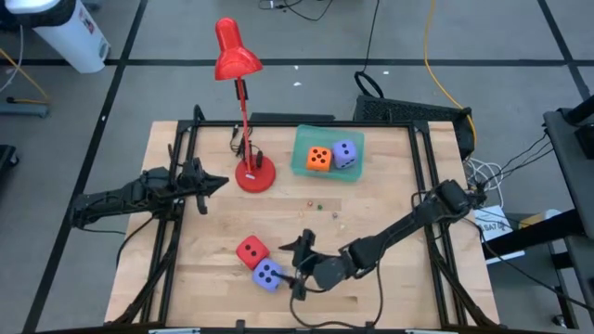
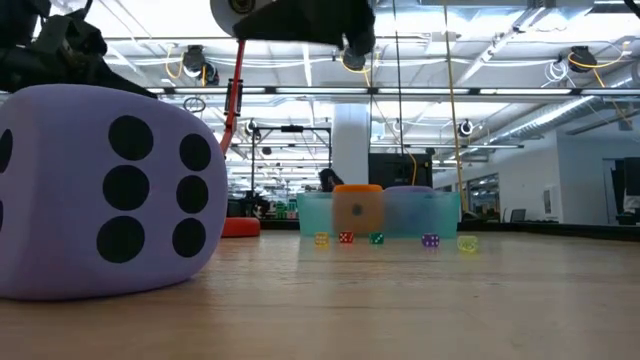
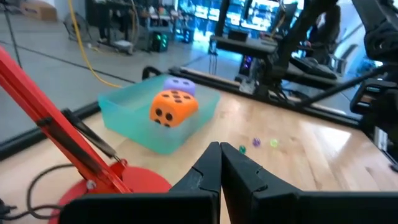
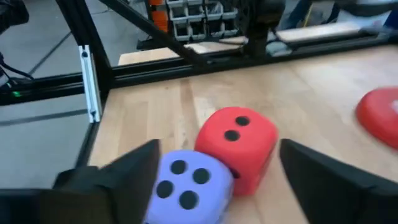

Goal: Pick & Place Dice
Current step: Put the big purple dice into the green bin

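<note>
I count four big dice: one red die (image 1: 251,250), one orange die (image 1: 319,159) and two purple, one (image 1: 268,274) beside the red and one (image 1: 344,154) beside the orange. There is one bin (image 1: 303,163), one lamp (image 1: 239,111) and five tiny dice (image 2: 376,238).

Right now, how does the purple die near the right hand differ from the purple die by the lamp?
The near purple die lies on the bare table, touching the red die; the far purple die sits inside the green bin beside the orange die. The near one has the right hand open right next to it; no hand is near the far one. Both are lavender cubes with dark pips.
</note>
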{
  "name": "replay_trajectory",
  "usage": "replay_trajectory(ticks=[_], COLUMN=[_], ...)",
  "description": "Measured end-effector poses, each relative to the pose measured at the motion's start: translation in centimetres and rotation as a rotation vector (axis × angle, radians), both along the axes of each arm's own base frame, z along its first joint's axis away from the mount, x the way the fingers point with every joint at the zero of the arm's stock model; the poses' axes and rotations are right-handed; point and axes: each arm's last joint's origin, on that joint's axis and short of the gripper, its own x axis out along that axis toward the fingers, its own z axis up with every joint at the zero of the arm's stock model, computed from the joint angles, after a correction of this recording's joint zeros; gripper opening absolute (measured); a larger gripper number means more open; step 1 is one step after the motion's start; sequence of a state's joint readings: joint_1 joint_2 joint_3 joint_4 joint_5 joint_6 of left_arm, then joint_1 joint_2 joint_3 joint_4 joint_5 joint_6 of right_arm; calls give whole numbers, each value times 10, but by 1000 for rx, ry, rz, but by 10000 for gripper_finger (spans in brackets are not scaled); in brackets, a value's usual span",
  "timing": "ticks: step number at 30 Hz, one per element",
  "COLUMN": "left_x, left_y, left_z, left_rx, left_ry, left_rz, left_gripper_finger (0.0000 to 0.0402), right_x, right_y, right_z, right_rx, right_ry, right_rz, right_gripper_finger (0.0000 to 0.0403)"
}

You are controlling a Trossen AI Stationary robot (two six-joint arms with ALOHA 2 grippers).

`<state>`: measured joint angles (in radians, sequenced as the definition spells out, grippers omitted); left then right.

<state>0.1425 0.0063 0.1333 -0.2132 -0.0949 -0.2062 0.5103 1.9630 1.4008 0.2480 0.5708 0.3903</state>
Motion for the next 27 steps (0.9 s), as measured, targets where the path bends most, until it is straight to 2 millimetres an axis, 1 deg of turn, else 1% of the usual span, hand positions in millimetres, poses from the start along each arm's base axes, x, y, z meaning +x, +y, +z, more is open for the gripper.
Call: replay_trajectory(ticks=[2,3,9,15,16,19,21,24,27], left_x=[0,0,0,0,0,1,1,1,3], left_y=[0,0,0,-1,-2,-8,-11,-15,-21], left_z=[-1,-2,-2,-1,-1,0,2,3,1], left_rx=[-7,-11,-17,-11,-9,30,19,-36,-104], left_ry=[14,19,15,3,5,-1,-24,-31,-4], left_rz=[-9,-8,-13,-27,-62,-269,-366,-455,-505], left_gripper_finger=[8,8,8,8,8,8,6,3,3], right_x=[3,3,3,-6,-7,-11,-11,-10,-7], right_y=[4,7,29,48,50,54,54,50,43], right_z=[-5,-8,-29,-44,-46,-54,-56,-57,-61], right_rx=[21,35,112,167,163,118,103,86,58], right_ry=[4,0,-33,-42,-45,-53,-51,-32,3], right_rz=[8,13,27,-34,-51,-115,-131,-144,-157], right_gripper_finger=[383,391,379,381,381,380,380,380,380])
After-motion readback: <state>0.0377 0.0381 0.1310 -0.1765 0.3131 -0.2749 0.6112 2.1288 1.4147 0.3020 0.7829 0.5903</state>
